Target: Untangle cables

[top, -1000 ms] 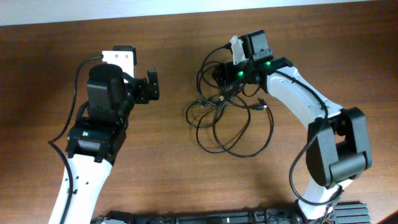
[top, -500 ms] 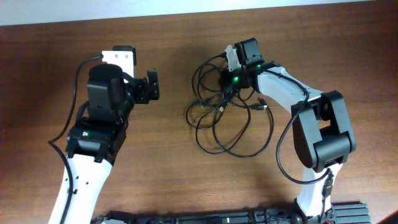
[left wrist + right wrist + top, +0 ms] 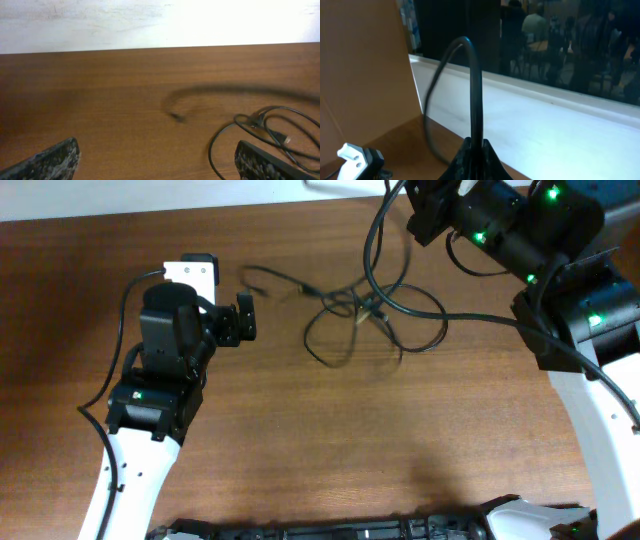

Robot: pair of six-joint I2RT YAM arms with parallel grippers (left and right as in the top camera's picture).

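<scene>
Cables (image 3: pixel 375 315), thin black loops apparently knotted, rise into the clamped right gripper (image 3: pixel 472 152); left gripper (image 3: pixel 157 159) gapes wide.

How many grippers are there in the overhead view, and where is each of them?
2. The left gripper stands open over the table, left of the cables. The right gripper is at the top edge, shut on one of them. None seems hidden.
</scene>
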